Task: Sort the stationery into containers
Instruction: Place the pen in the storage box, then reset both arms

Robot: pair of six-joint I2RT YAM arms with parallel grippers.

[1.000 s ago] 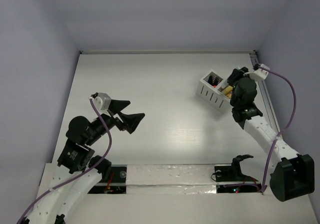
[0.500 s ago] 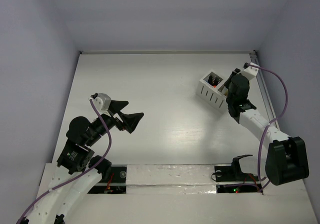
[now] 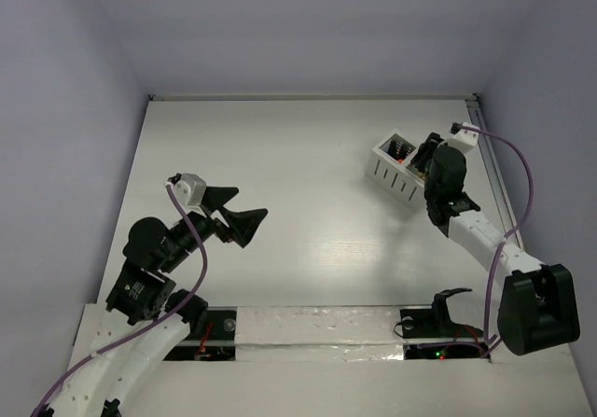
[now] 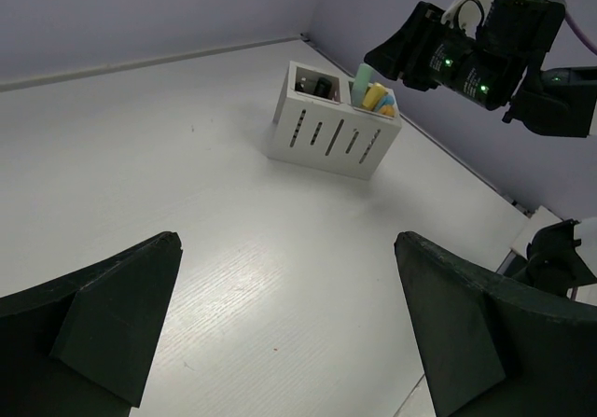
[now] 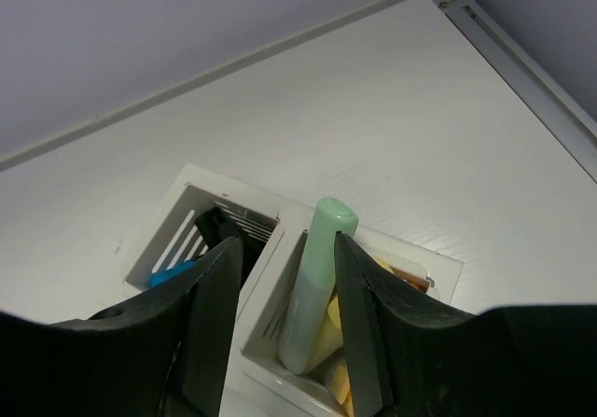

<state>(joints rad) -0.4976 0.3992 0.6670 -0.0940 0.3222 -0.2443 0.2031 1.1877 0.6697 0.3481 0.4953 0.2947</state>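
The white slotted box stands at the far right of the table; it also shows in the left wrist view and the right wrist view. A mint highlighter stands tilted in one compartment on yellow and orange markers. My right gripper is open right above that compartment, its right finger touching the mint highlighter. The neighbouring compartment holds black pieces and a blue one. My left gripper is open and empty over bare table at the left.
The table's right edge rail runs close behind the box. The right arm hangs over the box in the left wrist view. A black holder sits at the near edge.
My right gripper has come down over the box's right end, turning a little. The left arm has not moved.
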